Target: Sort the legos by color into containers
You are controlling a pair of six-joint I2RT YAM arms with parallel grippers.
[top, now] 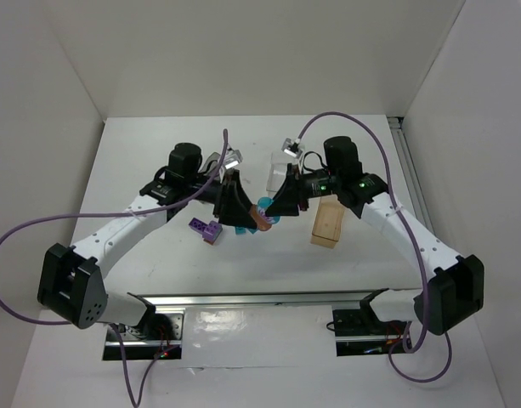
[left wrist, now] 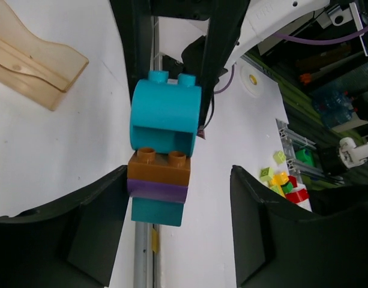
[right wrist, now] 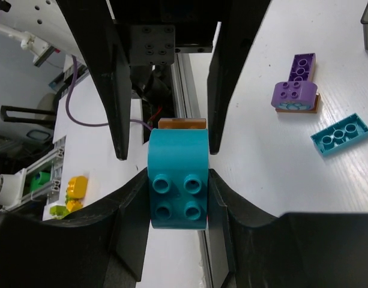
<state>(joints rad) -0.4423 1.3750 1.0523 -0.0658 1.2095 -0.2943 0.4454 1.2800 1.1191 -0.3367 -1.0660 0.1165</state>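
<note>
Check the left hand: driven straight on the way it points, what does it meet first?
The brick stack, sitting between the left hand's open fingers; just beyond, the right hand, shut on the stack's teal arched brick. Depth unclear.

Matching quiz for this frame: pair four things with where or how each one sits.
Things:
1. teal arch brick
2. flat teal brick
3. wooden container
4. left gripper

States:
A. lying loose on the table
B. jaws open, either side of the brown brick
C. clamped in the right gripper
D. standing beside the right arm

Pairs: 1-C, 2-A, 3-D, 4-B
</note>
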